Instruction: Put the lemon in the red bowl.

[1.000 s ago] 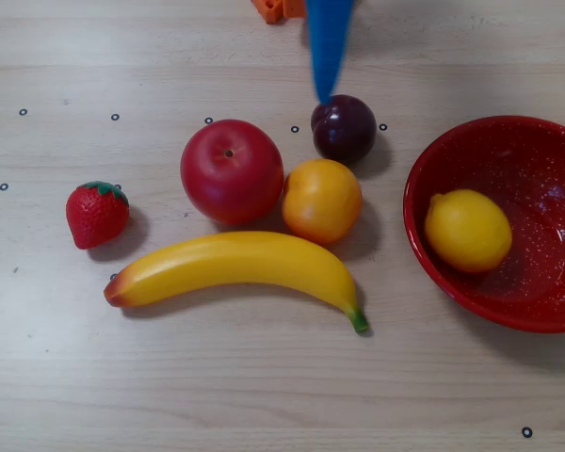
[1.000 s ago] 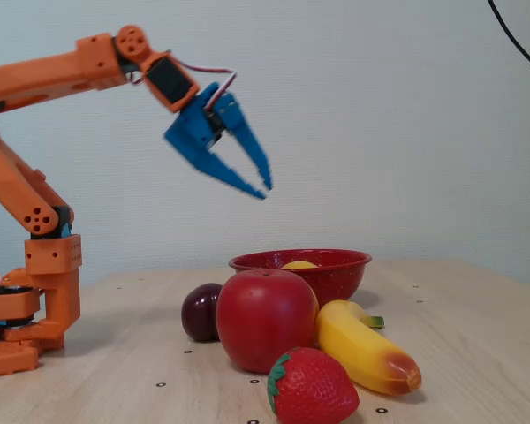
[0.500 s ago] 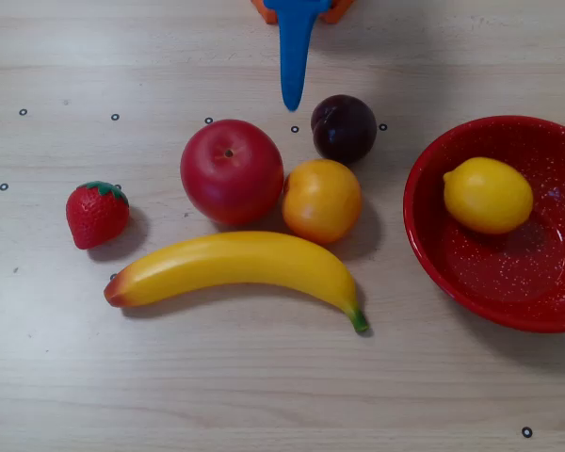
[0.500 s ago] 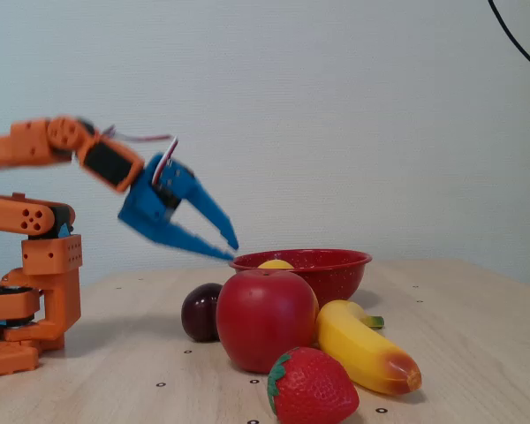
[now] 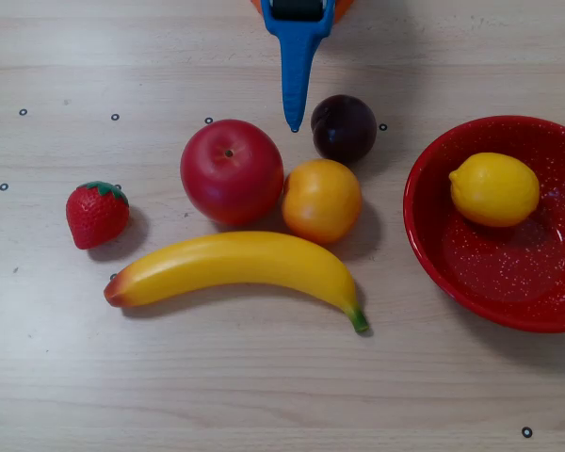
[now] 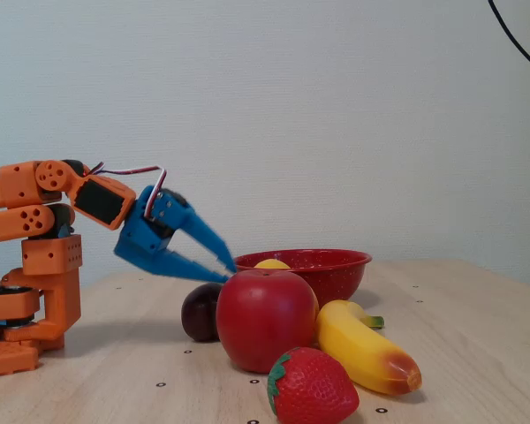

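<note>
Lemon in the bowl, arm low over the fruit.

In the overhead view, left to right: the end effector (image 5: 293, 122), then the lemon (image 5: 494, 189) lying inside the red bowl (image 5: 433, 264), toward its upper side. Judged risk: the low blue tips could nudge the plum (image 5: 344, 128) just beside them if they swing sideways. In the fixed view the end effector (image 6: 227, 268) stands parted, holding nothing, with no visible contact.

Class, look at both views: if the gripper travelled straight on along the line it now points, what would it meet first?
Probably the apple: the gripper, jaws open, points down between it and the plum. Depth is uncertain.
</note>
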Robot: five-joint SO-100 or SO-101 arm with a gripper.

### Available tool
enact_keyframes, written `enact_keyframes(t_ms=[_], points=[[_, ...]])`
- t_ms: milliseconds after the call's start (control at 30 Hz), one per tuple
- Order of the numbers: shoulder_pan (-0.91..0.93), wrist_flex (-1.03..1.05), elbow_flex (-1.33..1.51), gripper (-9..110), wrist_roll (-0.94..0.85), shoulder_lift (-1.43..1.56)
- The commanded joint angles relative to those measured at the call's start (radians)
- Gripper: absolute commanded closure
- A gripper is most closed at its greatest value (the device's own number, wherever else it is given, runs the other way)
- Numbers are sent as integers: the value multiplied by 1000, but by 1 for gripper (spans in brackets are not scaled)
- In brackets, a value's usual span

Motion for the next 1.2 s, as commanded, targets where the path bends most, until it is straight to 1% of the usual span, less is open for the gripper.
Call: enact_keyframes(t_ms=[0, 300, 533, 567, 667, 800, 900, 1167], points=[[-9, 25, 11, 101, -21, 25], [-2, 161, 11, 101, -81, 25], [15, 172, 11, 101, -63, 25], [15, 172, 11, 101, -57, 25], [21, 176, 11, 101, 67, 25], [46, 184, 11, 101, 101, 23], [43, 183, 11, 101, 81, 23], [37, 175, 11, 101, -83, 23]])
